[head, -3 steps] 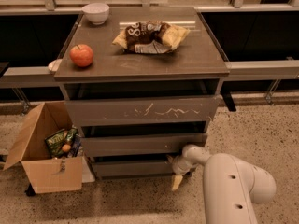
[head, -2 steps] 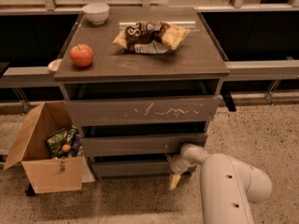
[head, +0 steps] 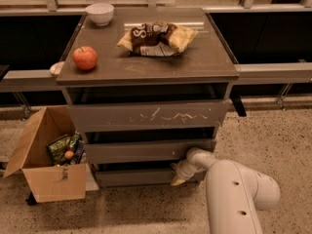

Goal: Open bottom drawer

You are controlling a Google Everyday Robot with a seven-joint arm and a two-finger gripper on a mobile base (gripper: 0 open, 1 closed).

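The hand point(head: 177, 176), smooth matt cream plastic, sits at the bottom drawer point(head: 136, 177), whose front is matt grey-brown laminate. Above the hand, the worktop point(head: 195, 60) looks shiny. To its left is a rough cardboard box point(head: 53, 183).

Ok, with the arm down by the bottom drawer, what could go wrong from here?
The gripper sits at the right end of the bottom drawer, just under the middle drawer, so it may pull the wrong front or slip, since no handle shows. The arm stands close in front, so the drawer might bump it coming out. A hard tug could set the apple on top rolling.
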